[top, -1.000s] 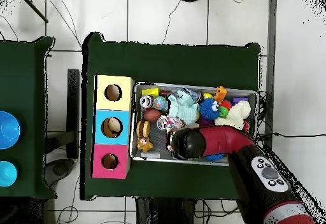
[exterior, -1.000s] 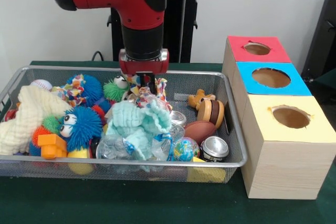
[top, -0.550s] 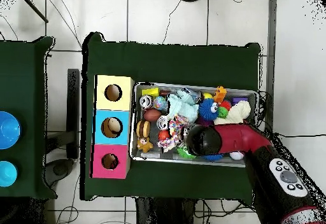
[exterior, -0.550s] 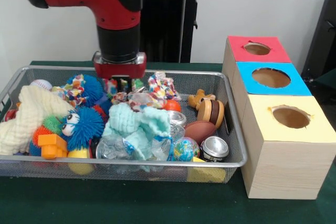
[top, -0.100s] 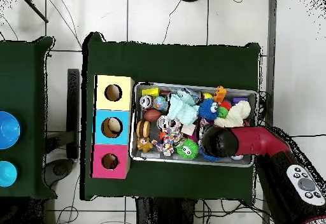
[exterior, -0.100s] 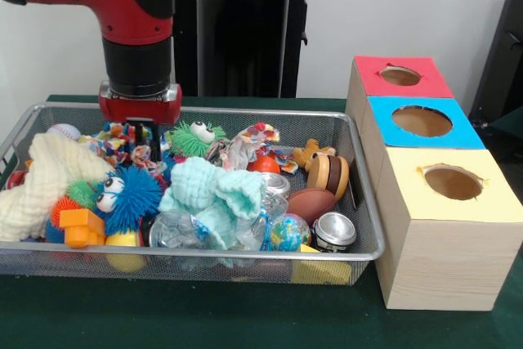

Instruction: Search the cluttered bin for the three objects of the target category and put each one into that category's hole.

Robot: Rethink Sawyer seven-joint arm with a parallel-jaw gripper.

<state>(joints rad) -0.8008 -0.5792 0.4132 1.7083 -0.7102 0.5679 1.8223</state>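
While the arm hangs over the bin's (exterior, -0.100s: 364, 202) left side, the gripper (exterior, -0.100s: 140, 138) dips among toys; whether its fingers are spread cannot be told. A green fuzzy ball (exterior, -0.100s: 193, 138) sits just right. Three boxes (exterior, -0.100s: 425, 202) with holes stand beside the bin.

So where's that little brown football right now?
In the front view, the small brown toy football lies toward the right end of the wire mesh bin, just below the brown burger-shaped toy and above the silver metal can.

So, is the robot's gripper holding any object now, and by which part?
It cannot be told: the gripper is low among the toys in the wire mesh bin, its tips hidden.
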